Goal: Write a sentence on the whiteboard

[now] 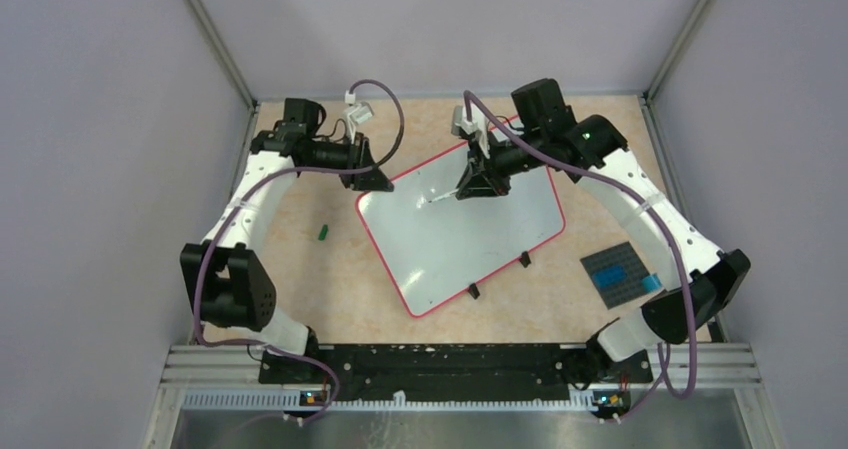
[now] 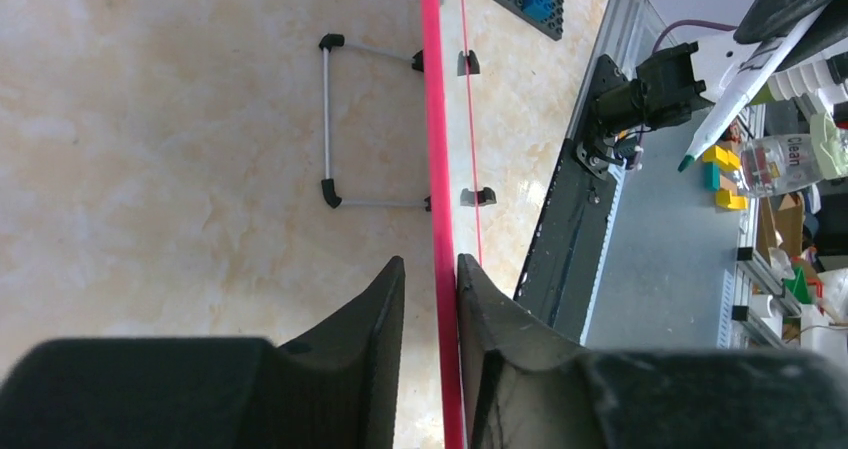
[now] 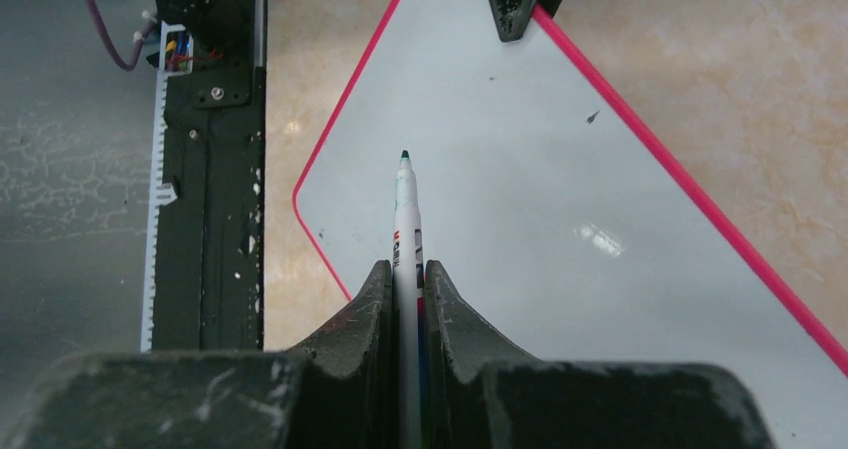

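Lilac walls [image 1: 90,119] are enclosing the beige marbled counter [image 1: 330,289]. The left pincer [image 2: 431,265], slightly spread, is straddling the red-rimmed whiteboard [image 1: 450,249]; the right pincer [image 3: 405,269] is pinching a white marker [image 3: 405,199].

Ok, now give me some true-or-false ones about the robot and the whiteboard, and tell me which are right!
1. The right gripper holds a marker. True.
2. The marker has its cap on. False: its dark tip is bare.
3. A sentence is already written on the whiteboard. False: no writing shows on it.
4. The left gripper has one finger on each side of the whiteboard's red rim. True.
5. The grey studded plate lies on the whiteboard. False: it lies on the table, to the board's right, apart from it.
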`<act>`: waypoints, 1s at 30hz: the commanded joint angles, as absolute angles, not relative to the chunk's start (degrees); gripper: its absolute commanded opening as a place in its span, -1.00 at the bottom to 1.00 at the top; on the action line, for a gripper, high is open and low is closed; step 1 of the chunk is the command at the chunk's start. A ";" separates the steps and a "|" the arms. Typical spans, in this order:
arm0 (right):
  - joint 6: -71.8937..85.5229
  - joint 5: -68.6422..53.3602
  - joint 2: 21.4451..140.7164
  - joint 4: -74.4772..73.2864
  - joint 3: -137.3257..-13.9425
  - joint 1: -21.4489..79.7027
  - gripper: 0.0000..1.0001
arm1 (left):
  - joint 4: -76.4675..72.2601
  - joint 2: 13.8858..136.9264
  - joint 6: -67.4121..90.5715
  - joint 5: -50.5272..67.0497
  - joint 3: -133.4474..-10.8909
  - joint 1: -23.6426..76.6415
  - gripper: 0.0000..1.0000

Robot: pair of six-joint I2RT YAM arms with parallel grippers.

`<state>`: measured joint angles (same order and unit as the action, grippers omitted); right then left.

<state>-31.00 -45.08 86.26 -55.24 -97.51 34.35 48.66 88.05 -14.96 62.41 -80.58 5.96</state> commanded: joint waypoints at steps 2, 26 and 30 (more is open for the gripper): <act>-33.19 -46.50 82.70 -56.02 -96.66 34.81 -1.00 | 50.74 91.19 -18.56 64.16 -85.29 9.05 -0.59; -22.14 -34.40 83.14 -43.83 -92.41 43.01 -1.00 | 54.14 89.09 -18.55 65.68 -88.42 3.99 -0.15; -19.12 -30.23 85.67 -40.42 -94.43 46.07 -1.00 | 51.49 86.50 -16.92 66.06 -84.53 3.70 -0.19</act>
